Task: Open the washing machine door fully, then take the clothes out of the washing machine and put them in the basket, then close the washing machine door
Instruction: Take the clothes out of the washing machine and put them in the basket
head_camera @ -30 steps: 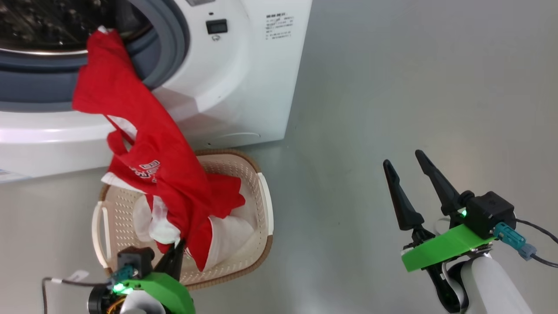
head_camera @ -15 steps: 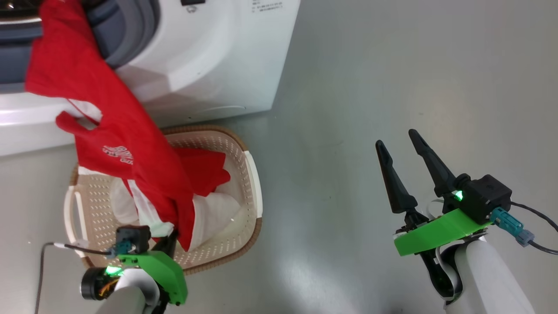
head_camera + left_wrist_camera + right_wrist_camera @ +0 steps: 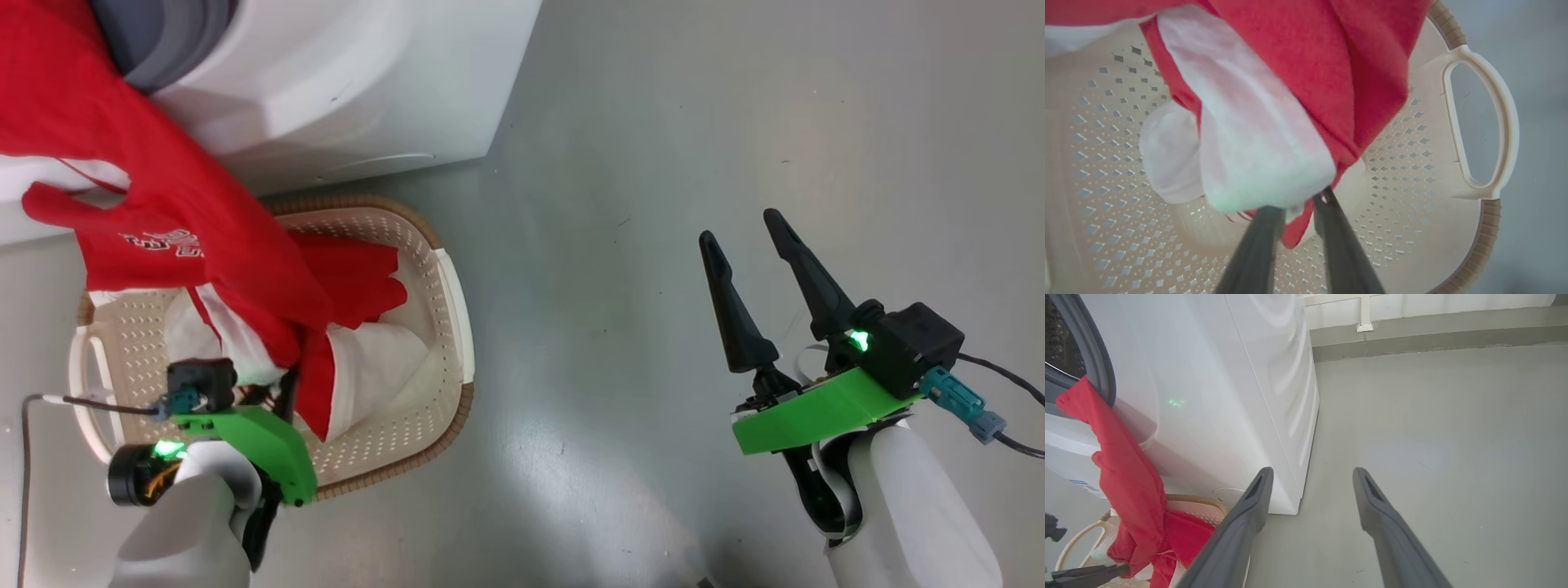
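**One shirt strung between washer and basket**

My left claw (image 3: 286, 384) sits at the lower left of the frame, over the basket (image 3: 454, 310). It is pinched nearly closed on the lower end of the clothes (image 3: 204, 245). The left wrist view shows a white and red fold caught between its two fingers (image 3: 1331, 228).

From that pinch the red cloth runs up and to the left as one long band. Its long axis slants from the basket toward the washer (image 3: 326, 82) at the top left. In the right wrist view the far end lies over the grey gasket (image 3: 1098, 367), so the garment is part in the basket, part on the washer.

I judge the coming move turns on this. The free end lies up and away from my left claw, and a pull along the band, away from the washer, should draw it clear.

My right claw (image 3: 741, 226), at the lower right, is spread wide and holds nothing. It hangs over the floor (image 3: 653, 122), well apart from the cloth, so the left arm is far nearer.

The head view's upper left edge cuts off the cloth's top, and fabric covers my left fingertips there. I cannot tell whether more clothes lie in the drum (image 3: 1059, 343).
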Motion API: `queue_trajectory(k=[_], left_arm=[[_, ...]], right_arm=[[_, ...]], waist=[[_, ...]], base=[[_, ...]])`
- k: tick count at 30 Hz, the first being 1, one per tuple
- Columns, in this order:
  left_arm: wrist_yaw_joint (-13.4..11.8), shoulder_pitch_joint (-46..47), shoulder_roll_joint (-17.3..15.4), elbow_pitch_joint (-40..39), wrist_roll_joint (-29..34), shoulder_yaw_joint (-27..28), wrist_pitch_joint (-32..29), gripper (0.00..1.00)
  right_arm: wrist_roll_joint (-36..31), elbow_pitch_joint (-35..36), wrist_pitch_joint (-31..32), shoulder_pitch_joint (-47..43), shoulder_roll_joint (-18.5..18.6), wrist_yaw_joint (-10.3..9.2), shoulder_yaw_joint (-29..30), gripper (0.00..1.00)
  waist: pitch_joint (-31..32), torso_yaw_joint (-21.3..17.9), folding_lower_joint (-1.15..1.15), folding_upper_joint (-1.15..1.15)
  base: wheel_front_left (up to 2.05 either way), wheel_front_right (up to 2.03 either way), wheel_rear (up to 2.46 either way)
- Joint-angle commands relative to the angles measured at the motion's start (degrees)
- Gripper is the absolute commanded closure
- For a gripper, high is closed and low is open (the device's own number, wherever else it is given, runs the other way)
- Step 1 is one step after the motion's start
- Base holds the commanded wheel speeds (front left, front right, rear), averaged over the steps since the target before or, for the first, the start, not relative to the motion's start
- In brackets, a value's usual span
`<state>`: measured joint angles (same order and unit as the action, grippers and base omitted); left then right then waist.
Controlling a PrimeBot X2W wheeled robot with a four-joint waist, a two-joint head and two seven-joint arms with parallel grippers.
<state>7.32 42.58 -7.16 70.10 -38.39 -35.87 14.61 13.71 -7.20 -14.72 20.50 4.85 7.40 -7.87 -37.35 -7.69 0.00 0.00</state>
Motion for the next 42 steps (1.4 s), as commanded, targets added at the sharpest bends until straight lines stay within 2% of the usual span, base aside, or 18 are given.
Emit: queue_trajectory(k=[1, 11, 16, 21, 27, 36, 42], left_arm=[[0.2, -0.1, -2.0, 0.1, -0.4, 0.7, 0.0, 0.0], [0.2, -0.4, -2.7, -0.2, -4.4, -0.9, 0.4, 0.0], [0.2, -0.2, -3.8, -3.3, -5.7, 1.6, 0.4, 0.0], [0.2, -0.8, -5.8, -9.3, -3.9, 7.3, 0.4, 0.0], [0.0, -3.9, -6.5, -19.1, 2.9, 17.5, 0.4, 0.0], [0.0, -13.4, -2.8, -38.6, 15.4, 32.4, 0.4, 0.0], [0.1, -21.0, 0.0, -52.7, 21.0, 38.8, 0.4, 0.0]], right_arm=[[-0.5, 1.3, -0.3, -0.3, -0.5, 0.09, -1.1, 0.0], [-0.5, 0.4, -0.3, -0.6, -0.6, 0.09, -0.8, 0.0], [-0.5, 0.5, -0.3, -1.1, -0.3, 0.09, -0.6, 0.0], [-0.6, 0.6, -0.3, -1.6, 0.1, 0.09, -0.3, 0.0], [-0.6, 0.3, -0.3, -2.5, 0.7, 0.09, -0.1, 0.0], [-0.3, 0.1, -0.3, -4.0, 1.5, 0.09, 0.0, 0.0], [-0.1, 0.3, -0.3, -4.7, 2.0, 0.09, 0.2, 0.0]], waist=[[-0.1, -0.1, 0.0, 0.0], [2.2, 0.3, 0.0, 0.0], [3.0, 1.0, 0.0, 0.0], [3.8, 1.9, 0.0, 0.0], [5.8, 3.3, 0.0, 0.0], [8.7, 4.5, 0.0, 0.0], [9.5, 4.7, 0.0, 0.0]], base=[[0.0, 0.0, 0.0], [0.0, 0.0, 0.0], [0.0, 0.0, 0.0], [0.0, 0.0, 0.0], [0.0, 0.0, 0.0], [0.0, 0.0, 0.0], [0.0, 0.0, 0.0]])
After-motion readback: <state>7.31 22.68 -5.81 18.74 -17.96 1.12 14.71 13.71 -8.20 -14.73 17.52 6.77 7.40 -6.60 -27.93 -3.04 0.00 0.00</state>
